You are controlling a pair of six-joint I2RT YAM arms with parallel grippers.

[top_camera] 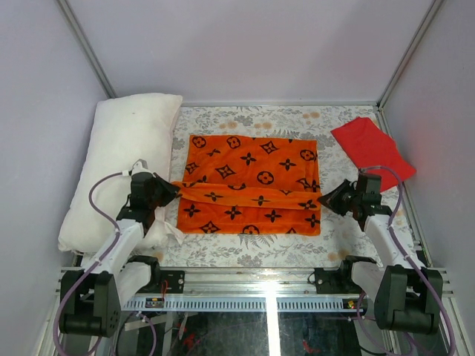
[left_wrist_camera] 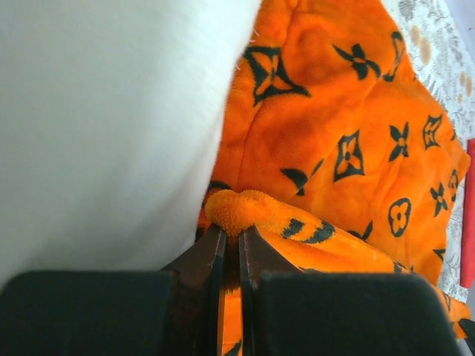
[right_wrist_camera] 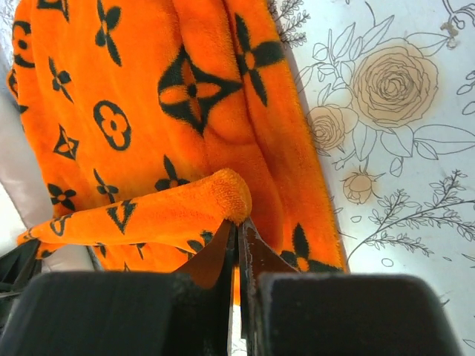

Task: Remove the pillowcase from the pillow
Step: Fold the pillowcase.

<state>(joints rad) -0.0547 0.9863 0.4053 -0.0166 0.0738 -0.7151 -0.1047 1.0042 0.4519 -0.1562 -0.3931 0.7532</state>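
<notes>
Centrally, the pillowcase is lying spread on the floral table covering. It is looking fully clear of the pillow, which is resting along the left wall just beside it. A raised fold across the pillowcase's near half is spanning the two arms. The left gripper is pinching the fold's left end and the right gripper its right end, both with jaws closed tight on the plush fabric. A plain red cloth is lying at the far right, apart.

Risk: each grip is catching only a small tuft at the very fingertips, so pulling the ends apart would probably be working the plush loose. Uneven lifting could be dragging the cover against the pillow.

Views: only the overhead camera is showing the whole layout and the full fold. Only the wrist cameras are showing how little fabric is sitting between the fingers, and the left one is showing the pillow bulging right beside its grip.
</notes>
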